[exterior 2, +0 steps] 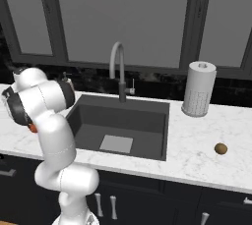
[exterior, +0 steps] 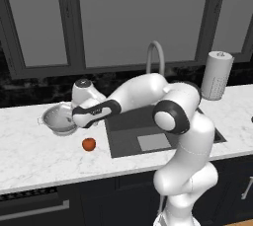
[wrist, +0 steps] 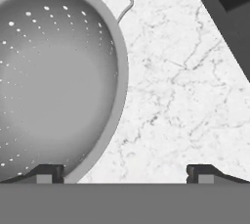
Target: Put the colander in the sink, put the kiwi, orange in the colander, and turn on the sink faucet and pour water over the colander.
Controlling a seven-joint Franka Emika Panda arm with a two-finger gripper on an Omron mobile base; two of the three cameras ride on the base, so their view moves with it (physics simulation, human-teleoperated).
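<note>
The end effector [wrist: 125, 171], fingers spread wide and holding nothing, hovers over the colander [wrist: 53, 78]. One finger is over the colander's rim, the other over the marble bench [wrist: 180, 96]. An orange [exterior: 89, 144] sits near the colander.

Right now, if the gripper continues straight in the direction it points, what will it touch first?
Probably the colander's rim. In the hand view the open gripper points down at the marble counter, one fingertip over the rim, the other over bare counter. Depth is unclear, but the rim stands higher, so it likely comes first.
</note>
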